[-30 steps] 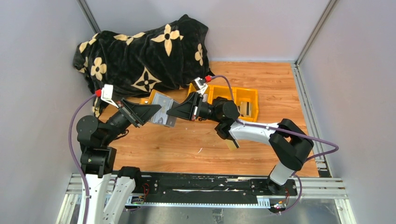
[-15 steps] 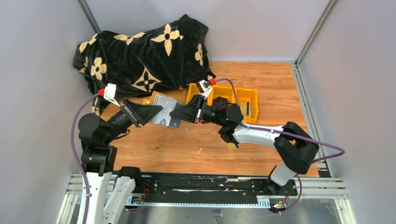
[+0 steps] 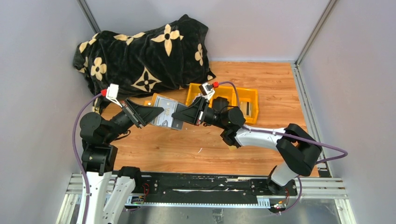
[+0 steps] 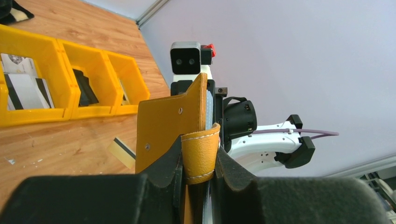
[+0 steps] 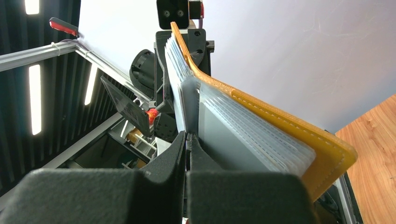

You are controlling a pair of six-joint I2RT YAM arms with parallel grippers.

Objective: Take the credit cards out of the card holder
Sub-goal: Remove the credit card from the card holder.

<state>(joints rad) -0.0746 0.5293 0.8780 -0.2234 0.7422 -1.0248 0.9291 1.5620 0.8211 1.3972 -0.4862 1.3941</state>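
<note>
The mustard-tan card holder (image 3: 166, 115) hangs open in the air between my two grippers, grey inside facing up. My left gripper (image 3: 158, 113) is shut on its mustard strap (image 4: 200, 156), with the tan cover (image 4: 166, 123) standing upright beside the fingers. My right gripper (image 5: 187, 140) is shut on a thin grey leaf among the clear pockets (image 5: 243, 133); I cannot tell whether it is a card or a pocket sheet. It shows in the top view (image 3: 179, 116) at the holder's right edge. One tan-gold credit card (image 4: 122, 151) lies on the table. Pale striped cards (image 4: 23, 88) lie in the bin.
A yellow three-compartment bin (image 3: 252, 93) stands on the wooden table behind the right arm; its middle compartment holds a black item (image 4: 84, 88). A black blanket with tan flowers (image 3: 144, 51) is heaped at the back left. Grey walls close in both sides.
Both grippers and the holder have shifted slightly right and nearer. The right wrist has drawn back to the right, and the holder shows wider open.
</note>
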